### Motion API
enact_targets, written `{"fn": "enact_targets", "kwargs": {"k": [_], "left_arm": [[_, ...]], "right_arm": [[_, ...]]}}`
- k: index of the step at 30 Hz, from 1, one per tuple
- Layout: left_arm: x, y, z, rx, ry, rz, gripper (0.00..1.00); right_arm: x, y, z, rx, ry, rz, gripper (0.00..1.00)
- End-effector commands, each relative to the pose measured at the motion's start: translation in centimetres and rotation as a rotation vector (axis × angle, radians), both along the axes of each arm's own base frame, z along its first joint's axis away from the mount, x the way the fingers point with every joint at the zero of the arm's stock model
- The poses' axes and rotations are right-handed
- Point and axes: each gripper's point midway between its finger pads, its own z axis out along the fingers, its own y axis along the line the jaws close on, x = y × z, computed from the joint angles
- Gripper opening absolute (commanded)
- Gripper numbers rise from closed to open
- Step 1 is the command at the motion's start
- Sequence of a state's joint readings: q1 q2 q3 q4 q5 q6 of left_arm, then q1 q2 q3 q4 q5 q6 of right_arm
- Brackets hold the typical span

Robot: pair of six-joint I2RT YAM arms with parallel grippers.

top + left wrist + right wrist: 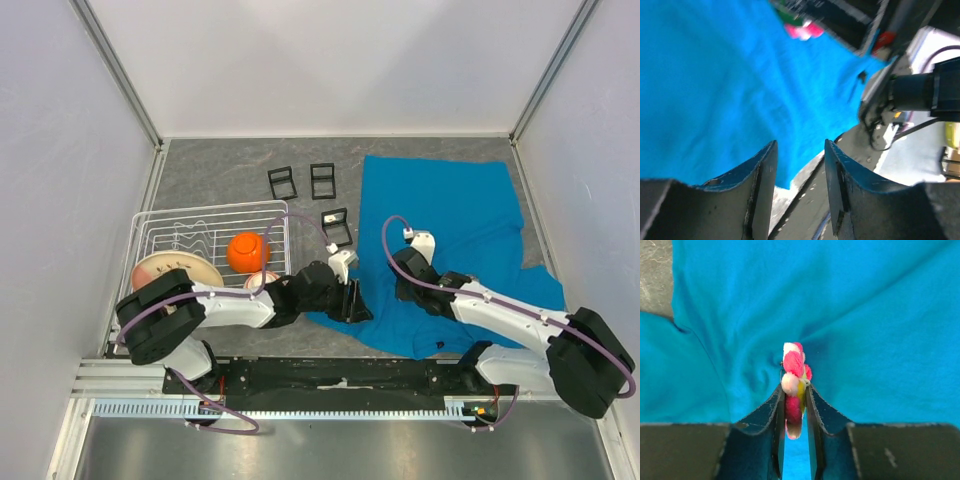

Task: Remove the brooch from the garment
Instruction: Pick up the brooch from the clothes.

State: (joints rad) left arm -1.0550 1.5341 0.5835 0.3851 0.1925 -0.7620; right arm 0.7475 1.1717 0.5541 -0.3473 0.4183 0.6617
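The teal-blue garment (450,230) lies spread on the right half of the table. It fills the right wrist view (880,315) and most of the left wrist view (715,75). The brooch (794,372), a pink, white and yellow pom-pom flower, stands edge-on against the cloth, and my right gripper (795,390) is shut on it. From above, the right gripper (412,285) hides the brooch. My left gripper (355,305) sits at the garment's near-left edge. In its own view the left gripper (800,145) is open, with bare table and the cloth's edge showing between the fingers. A pink blur of the brooch (802,31) shows far off.
A white wire rack (165,225) stands at the left with an orange bowl (245,250) and a pinkish plate (175,270). Three small black frames (322,180) lie beside the garment's left edge. The metal rail (300,380) runs along the near edge.
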Motion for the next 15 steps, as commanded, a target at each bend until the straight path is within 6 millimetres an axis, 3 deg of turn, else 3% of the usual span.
{"fn": "enact_targets", "kwargs": {"k": [1,3,4,10,15], "left_arm": [[1.6,-3.3,5.4,-0.17,-0.018,-0.036,0.5],[2.7,-3.6,4.8,-0.177,0.011,-0.029,0.5],[2.9,-4.4,5.4,-0.212,0.023,-0.045,0.5],[4.3,-6.5,4.6,-0.229,0.057,-0.085,0.46],[4.6,-7.1,3.2,-0.201,0.072,-0.097,0.44]], "right_arm": [[-0.6,-1.5,-0.4,0.049,-0.007,-0.155,0.3],[-1.0,-1.7,-0.5,0.088,-0.01,-0.191,0.35],[-1.5,-2.0,-1.0,0.094,0.001,-0.199,0.37],[-2.6,-3.3,-1.1,0.14,-0.005,-0.287,0.39],[-2.5,-3.7,-0.4,0.144,-0.027,-0.302,0.38]]}}
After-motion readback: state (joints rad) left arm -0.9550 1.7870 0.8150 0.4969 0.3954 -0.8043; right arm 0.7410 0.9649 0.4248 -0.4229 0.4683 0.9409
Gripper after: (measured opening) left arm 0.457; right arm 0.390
